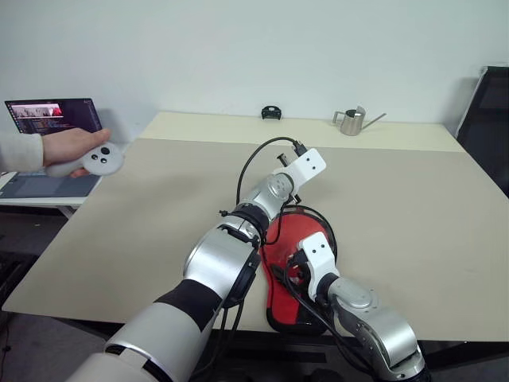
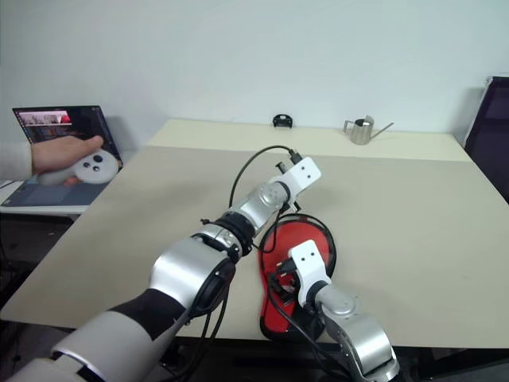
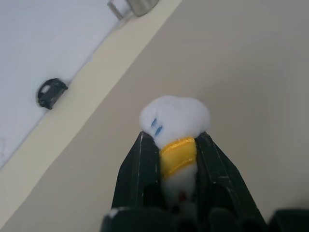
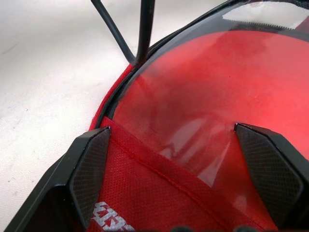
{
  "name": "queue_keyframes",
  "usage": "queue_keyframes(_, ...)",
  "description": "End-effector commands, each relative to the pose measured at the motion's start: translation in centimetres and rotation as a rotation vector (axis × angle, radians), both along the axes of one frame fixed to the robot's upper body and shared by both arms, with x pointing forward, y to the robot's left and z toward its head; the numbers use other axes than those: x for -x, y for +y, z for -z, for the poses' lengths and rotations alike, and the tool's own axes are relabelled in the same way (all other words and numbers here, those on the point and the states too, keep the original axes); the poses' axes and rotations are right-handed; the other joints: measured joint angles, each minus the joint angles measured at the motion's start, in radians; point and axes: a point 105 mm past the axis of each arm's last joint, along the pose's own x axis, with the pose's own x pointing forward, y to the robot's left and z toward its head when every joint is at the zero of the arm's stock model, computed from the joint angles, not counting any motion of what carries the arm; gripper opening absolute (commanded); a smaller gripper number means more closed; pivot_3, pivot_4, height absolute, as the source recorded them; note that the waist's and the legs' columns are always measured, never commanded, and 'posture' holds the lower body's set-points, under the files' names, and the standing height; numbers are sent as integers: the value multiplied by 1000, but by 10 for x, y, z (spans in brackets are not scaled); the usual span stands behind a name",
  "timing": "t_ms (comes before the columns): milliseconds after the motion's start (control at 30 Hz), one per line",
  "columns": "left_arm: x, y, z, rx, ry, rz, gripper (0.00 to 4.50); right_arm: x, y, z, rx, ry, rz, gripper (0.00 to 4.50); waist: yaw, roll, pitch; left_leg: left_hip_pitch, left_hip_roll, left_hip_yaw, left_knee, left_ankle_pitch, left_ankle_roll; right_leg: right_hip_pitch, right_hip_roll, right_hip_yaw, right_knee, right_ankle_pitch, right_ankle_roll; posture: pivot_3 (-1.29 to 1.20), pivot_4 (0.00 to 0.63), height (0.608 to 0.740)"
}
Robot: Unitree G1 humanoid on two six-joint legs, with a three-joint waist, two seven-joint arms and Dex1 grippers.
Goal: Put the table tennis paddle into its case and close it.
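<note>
The setting is a robot test room or lab. A large plain beige table [image 1: 413,215] stands against a bare white wall [image 1: 238,48]. At its side, a low desk carries an open laptop [image 1: 52,116], and a person's hand [image 1: 70,146] holds a grey controller [image 1: 102,159]. A small metal watering can [image 1: 350,121] sits at the table's far edge.

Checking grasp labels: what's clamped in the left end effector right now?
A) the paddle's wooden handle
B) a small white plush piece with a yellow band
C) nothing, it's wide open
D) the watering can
B: in the left wrist view the left end effector has its two black fingers pressed on either side of a small white plush piece with a yellow band, above the beige table.
</note>
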Motion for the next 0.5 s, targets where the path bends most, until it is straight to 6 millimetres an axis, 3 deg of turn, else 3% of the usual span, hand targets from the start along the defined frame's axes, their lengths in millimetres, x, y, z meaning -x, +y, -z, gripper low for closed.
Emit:
queue_keyframes(33, 1, 2, 5, -13, 23, 14, 1199, 17, -10, 58, 83, 261, 14, 4500, -2, 0, -1, 0, 0, 0, 0, 0, 0, 0, 0, 0, 0, 0, 0, 0, 150, 740)
queue_keyframes(300, -2, 15, 11, -48, 39, -8, 4064, 11, -10, 57, 92, 252, -5, 4500, -4, 0, -2, 1, 0, 0, 0, 0, 0, 0, 0, 0, 1, 0, 0, 0, 150, 740)
queue_keyframes(500, -2, 12, 1, 16, 42, -1, 4064, 2, -15, 56, 101, 244, -12, 4500, -8, 0, -2, 4, 0, 0, 0, 0, 0, 2, 0, 0, 1, 0, 0, 0, 150, 740)
